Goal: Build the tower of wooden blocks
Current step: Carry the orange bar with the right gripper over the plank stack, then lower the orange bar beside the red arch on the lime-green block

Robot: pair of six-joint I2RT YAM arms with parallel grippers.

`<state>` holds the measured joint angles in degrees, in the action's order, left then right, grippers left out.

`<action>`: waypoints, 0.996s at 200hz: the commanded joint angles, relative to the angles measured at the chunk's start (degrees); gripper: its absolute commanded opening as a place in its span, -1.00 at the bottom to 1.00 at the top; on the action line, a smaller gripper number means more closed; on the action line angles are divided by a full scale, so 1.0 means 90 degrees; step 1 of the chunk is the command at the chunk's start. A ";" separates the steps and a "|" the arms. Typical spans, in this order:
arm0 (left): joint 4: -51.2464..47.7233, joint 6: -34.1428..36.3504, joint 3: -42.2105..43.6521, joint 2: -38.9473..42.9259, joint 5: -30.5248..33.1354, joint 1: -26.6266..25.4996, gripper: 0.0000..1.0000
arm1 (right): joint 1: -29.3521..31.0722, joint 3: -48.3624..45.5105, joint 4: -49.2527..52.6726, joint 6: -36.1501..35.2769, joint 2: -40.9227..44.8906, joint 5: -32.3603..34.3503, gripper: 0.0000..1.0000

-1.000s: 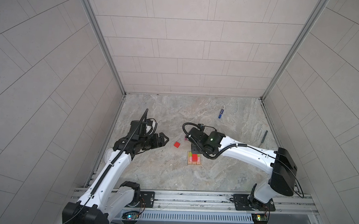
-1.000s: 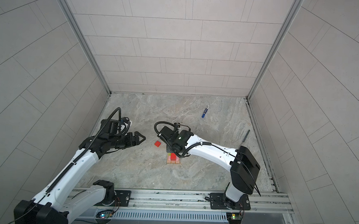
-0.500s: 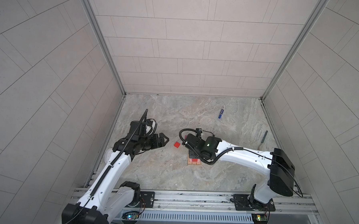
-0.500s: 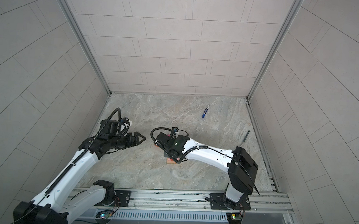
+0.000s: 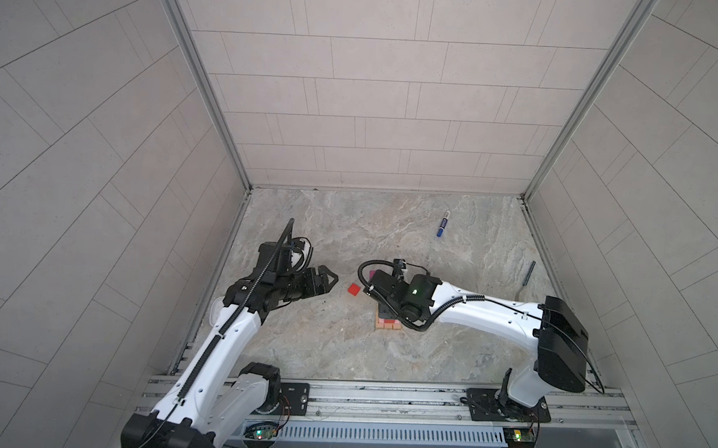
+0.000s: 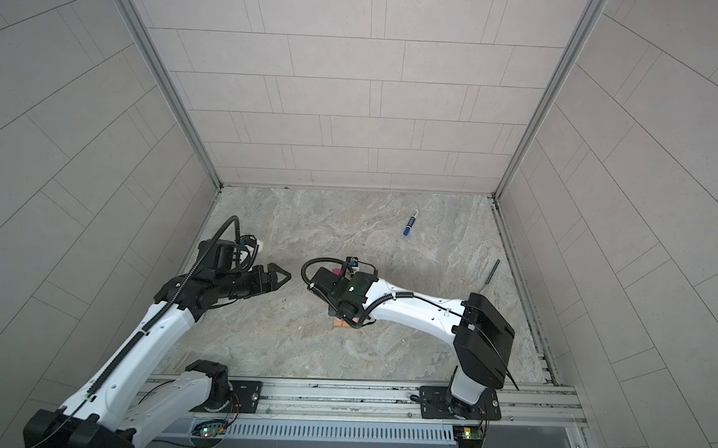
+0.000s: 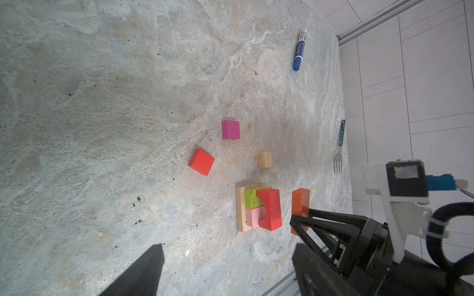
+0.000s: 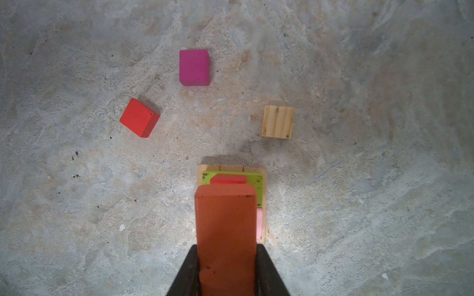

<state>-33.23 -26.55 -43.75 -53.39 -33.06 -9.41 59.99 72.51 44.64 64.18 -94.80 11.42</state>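
Note:
The tower's base is a square of tan planks point(image 7: 241, 210) carrying a lime-green brick point(image 7: 251, 198), a pink brick point(image 7: 252, 217) and a red arch point(image 7: 272, 208) across them. My right gripper point(image 8: 226, 247) is shut on an orange brick point(image 8: 225, 225), held above the arch point(image 8: 228, 179) and apart from it. Loose on the floor beyond lie a red cube point(image 8: 139, 118), a magenta cube point(image 8: 194, 67) and a tan cube point(image 8: 277, 122). In a top view my left gripper point(image 5: 332, 278) hovers open and empty, left of the red cube point(image 5: 354, 289).
A blue marker point(image 5: 443, 224) lies toward the back wall. A fork with a dark handle point(image 5: 528, 274) lies near the right wall. In both top views my right wrist covers most of the tower point(image 6: 340, 324).
My right arm has carried the orange brick a little back toward me and holds it over the tower, hiding it from above. The left arm has not moved.

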 commanded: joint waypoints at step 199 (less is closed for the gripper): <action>0.0030 -0.0014 0.0086 0.0086 -0.0008 -0.0031 0.72 | 0.0093 0.0039 0.0113 0.0140 -0.0416 -0.0074 -0.52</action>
<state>-33.26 -26.55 -43.68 -53.23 -33.04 -9.50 60.38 72.49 44.62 64.55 -97.93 10.11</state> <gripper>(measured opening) 0.860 0.292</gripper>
